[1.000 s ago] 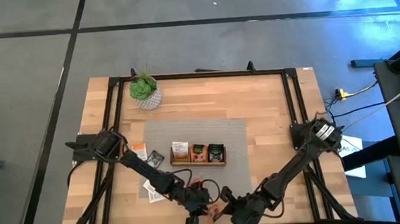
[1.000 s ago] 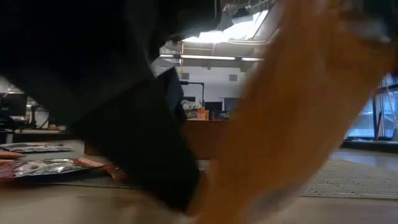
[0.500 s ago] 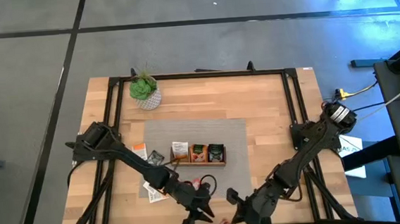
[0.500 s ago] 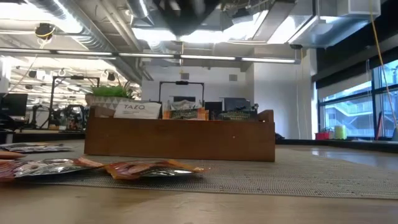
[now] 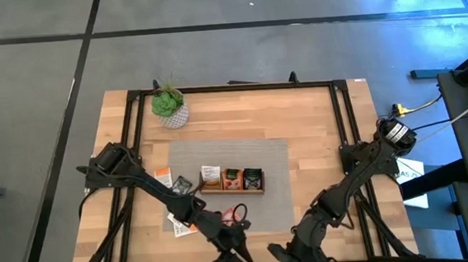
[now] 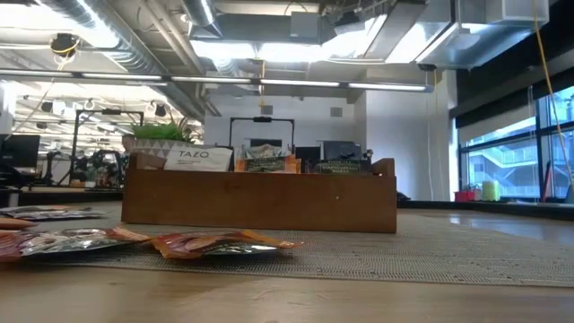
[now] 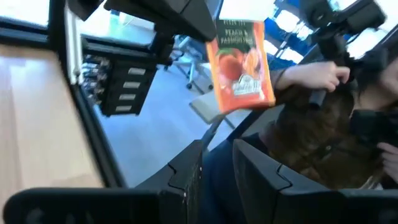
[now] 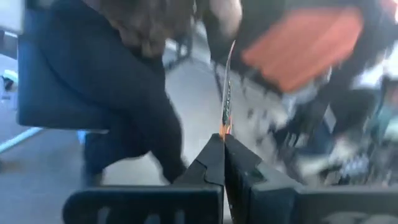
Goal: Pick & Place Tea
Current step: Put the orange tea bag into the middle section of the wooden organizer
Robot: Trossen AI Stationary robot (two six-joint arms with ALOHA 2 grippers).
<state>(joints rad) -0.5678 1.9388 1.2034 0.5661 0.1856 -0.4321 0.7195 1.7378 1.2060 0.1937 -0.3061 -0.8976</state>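
Both grippers have slid farther off the near table edge than half a second ago, so the high view now catches only the arms' last links there; the orange sachet glimpsed at that edge has gone out of that view. The wooden tray [image 5: 232, 181] serves as landmark; the left arm reaches past its near-left side and the right arm past its near-right side, both ending well beyond the grey mat [image 5: 276, 202] on which the tray sits.

The right gripper [image 8: 224, 138] has its fingers pressed together on the upper side edge of an orange peach sachet [image 8: 227, 87], seen edge-on from its own wrist; the left wrist view shows the same sachet face-on [image 7: 239, 65], hanging from the right gripper above it. The left gripper [image 7: 217, 155] stands partly spread with nothing between its fingers; it points at the sachet, probably to take it over or straighten it before it goes into the tray.

Loose sachets [image 6: 215, 242] lie flat on the mat's near-left part, in front of the tray; upright ones [image 5: 232, 178] already fill its compartments. A person [image 7: 323, 134] sits beyond the table edge.
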